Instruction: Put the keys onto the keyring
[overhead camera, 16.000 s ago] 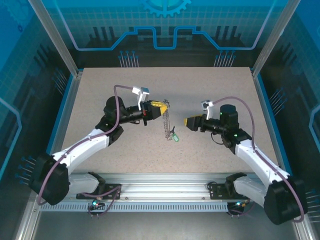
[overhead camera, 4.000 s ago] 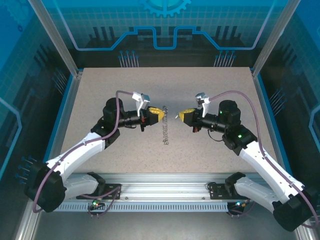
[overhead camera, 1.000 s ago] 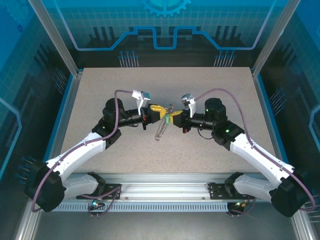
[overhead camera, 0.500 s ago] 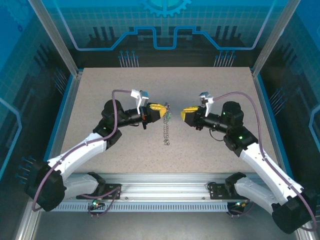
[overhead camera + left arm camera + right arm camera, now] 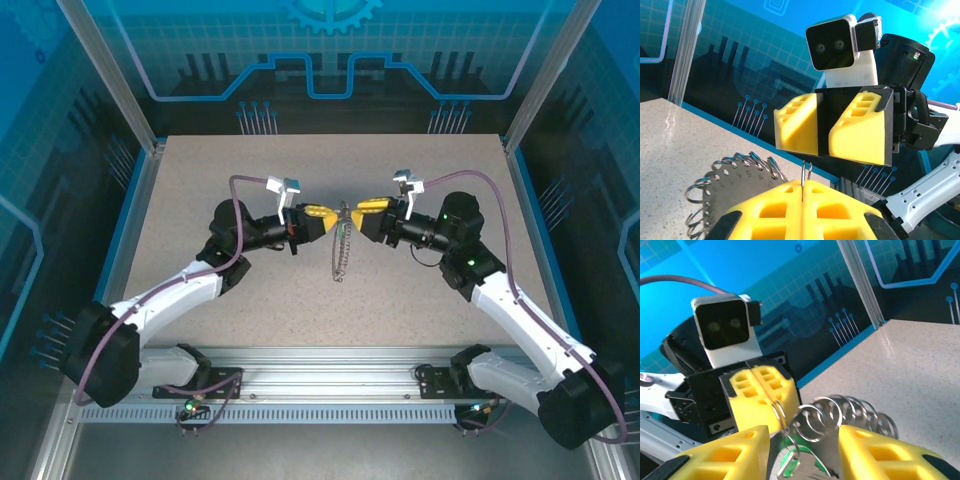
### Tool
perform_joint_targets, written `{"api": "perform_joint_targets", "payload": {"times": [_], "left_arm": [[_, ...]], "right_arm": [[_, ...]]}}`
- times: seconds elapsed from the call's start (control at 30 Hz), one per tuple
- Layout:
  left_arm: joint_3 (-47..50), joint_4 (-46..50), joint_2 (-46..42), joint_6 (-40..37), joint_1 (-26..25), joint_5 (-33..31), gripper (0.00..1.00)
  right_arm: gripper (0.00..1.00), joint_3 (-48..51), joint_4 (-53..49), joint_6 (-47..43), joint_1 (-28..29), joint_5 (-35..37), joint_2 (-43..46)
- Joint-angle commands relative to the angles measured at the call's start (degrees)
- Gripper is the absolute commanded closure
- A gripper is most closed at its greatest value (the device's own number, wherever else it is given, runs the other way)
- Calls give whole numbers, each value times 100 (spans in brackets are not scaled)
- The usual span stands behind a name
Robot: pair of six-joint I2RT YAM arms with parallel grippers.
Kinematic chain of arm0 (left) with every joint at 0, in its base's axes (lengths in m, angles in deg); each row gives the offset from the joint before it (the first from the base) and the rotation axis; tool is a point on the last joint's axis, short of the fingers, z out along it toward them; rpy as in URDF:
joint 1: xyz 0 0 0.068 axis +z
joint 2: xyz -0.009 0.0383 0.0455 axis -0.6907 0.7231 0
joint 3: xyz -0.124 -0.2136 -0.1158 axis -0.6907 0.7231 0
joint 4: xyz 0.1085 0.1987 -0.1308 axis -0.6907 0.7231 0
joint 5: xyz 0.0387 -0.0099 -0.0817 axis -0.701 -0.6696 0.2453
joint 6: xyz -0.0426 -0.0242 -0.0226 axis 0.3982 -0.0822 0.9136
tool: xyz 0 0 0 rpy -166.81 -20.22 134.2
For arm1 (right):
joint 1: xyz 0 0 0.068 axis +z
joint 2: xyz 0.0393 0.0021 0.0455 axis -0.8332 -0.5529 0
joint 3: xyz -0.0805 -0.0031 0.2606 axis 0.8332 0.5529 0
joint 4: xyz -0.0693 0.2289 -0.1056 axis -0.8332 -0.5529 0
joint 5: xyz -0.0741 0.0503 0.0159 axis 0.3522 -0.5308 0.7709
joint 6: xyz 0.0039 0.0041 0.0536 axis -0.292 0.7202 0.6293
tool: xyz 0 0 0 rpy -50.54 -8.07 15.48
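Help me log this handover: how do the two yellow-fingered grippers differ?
The left yellow-fingered gripper is shut, pinching a thin wire loop of the dark keyring fringed with silvery links; the right yellow-fingered gripper is open, its fingers apart around those links. In the top view, the left points right, the right points left. Both have blocky yellow fingers and meet at the keyring.

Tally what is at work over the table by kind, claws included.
claws: 2 (left claw, right claw)
keyring: 1
key with green tag: 1
total: 4
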Motion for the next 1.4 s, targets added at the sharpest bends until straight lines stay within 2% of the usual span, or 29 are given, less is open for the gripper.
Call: {"api": "perform_joint_targets", "payload": {"times": [0.0, 0.33, 0.8, 1.0, 1.1, 1.27, 1.3, 1.37], "left_arm": [[18, -597, 54, 227, -39, 100, 100], [21, -1011, 224, 523, -43, 99, 100], [35, -1081, 278, 579, -42, 115, 100], [45, -1110, 325, 627, -39, 147, 100], [37, -1057, 336, 634, -42, 180, 100], [4, -815, 301, 533, -41, 214, 100], [-3, -720, 272, 473, -43, 192, 96], [-2, -576, 187, 360, -34, 139, 82]], "right_arm": [[57, -138, 606, 154, 107, -280, -82], [59, -165, 724, 119, 363, -261, -372], [89, -151, 844, 146, 393, -193, -473], [94, -200, 892, 180, 394, -145, -491], [100, -234, 916, 184, 394, -149, -512], [100, -243, 877, 164, 368, -142, -525], [100, -245, 856, 146, 337, -158, -526], [100, -278, 697, 59, 300, -176, -509]]}}
